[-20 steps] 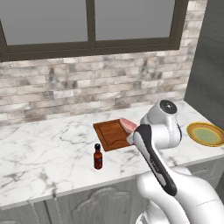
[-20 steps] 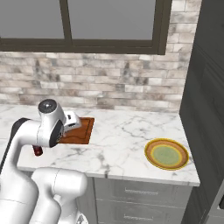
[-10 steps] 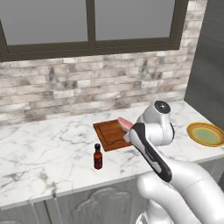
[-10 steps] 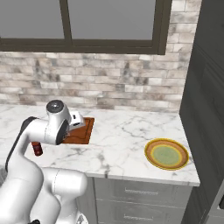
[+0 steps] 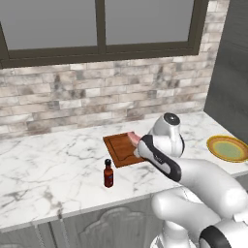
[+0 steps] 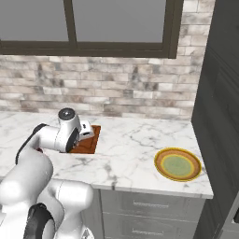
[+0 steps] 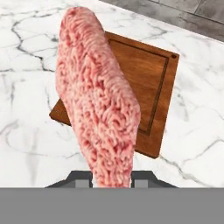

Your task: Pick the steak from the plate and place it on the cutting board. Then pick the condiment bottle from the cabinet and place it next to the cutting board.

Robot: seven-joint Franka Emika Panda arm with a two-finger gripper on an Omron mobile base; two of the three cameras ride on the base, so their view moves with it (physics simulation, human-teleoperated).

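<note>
1. The steak (image 7: pixel 98 100) was seen clamped between the two fingertips of the gripper (image 7: pixel 111 177), standing up on edge from them in the hand view.
2. The jaws were closed on the lower end of the meat, one dark tip (image 7: pixel 83 178) on each side of it.
3. The steak was held above the marble counter (image 5: pixel 53 164), over the cutting board (image 7: pixel 144 83); in the hand view most of the board was seen behind and beside the meat.
4. In the left base view a pink edge of the steak (image 5: pixel 133 139) was seen at the right side of the cutting board (image 5: pixel 121 147), just in front of the arm.
5. The board was found on the counter near its middle, between the brick wall and the front edge.
6. The condiment bottle (image 5: pixel 108 173) was seen upright on the counter, just beside the board's front left corner, nearer the counter's front edge.
7. The plate (image 6: pixel 178 164) was found well apart from the board, near the counter's right end and front edge, with nothing on it.
</note>
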